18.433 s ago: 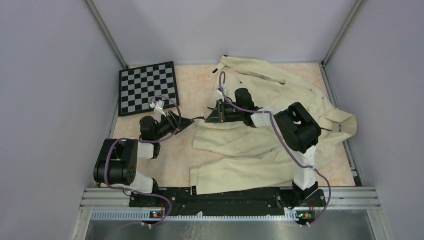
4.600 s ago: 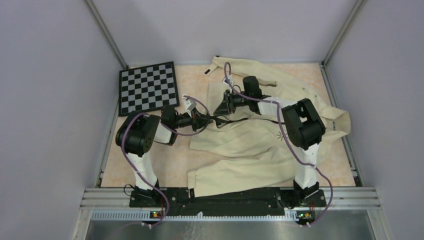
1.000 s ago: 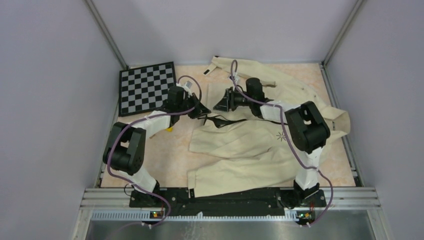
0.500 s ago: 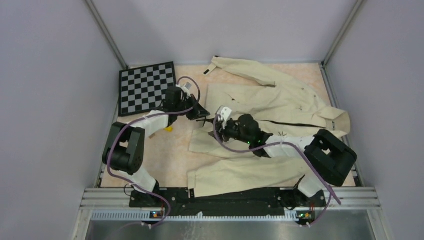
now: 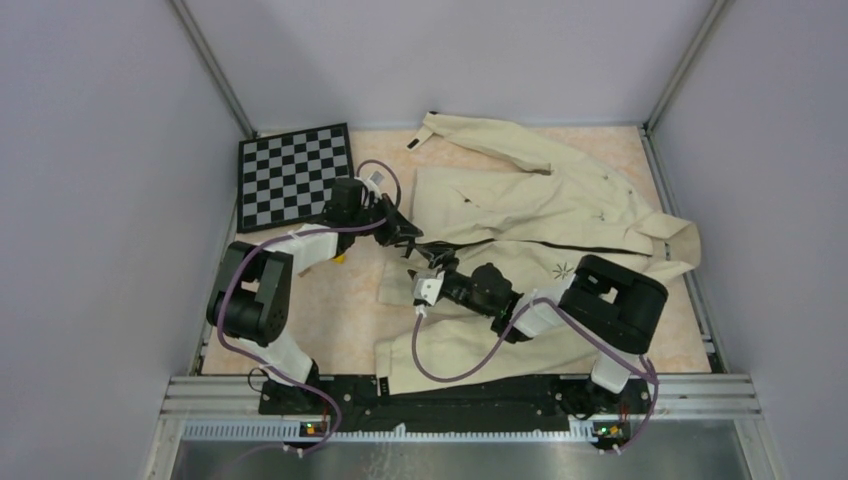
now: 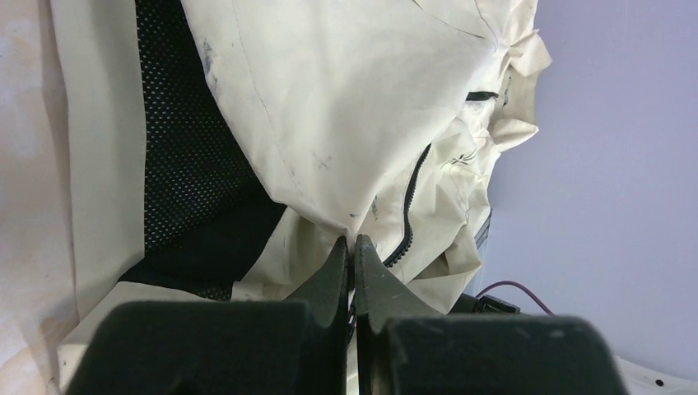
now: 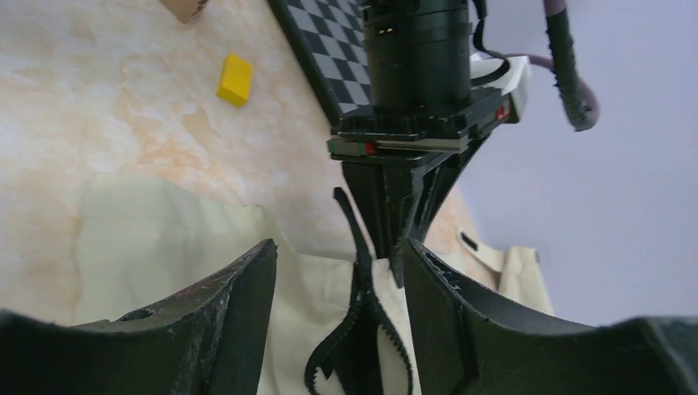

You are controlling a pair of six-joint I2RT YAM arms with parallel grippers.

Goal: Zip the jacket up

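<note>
Checkerboard [image 5: 296, 175] back left on table [image 5: 340, 300], jacket [image 5: 540, 200] right, left pincer [image 5: 408, 238] between

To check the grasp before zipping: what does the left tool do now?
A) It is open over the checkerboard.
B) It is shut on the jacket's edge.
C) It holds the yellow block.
B: the left wrist view shows the left tool shut, pinching the jacket cloth at its tips.

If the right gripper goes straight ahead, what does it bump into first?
Probably the dark zipper strip, lying between the open fingers of the right gripper. Just behind stands the left gripper, pinching the jacket. Depth is hard to judge.
</note>
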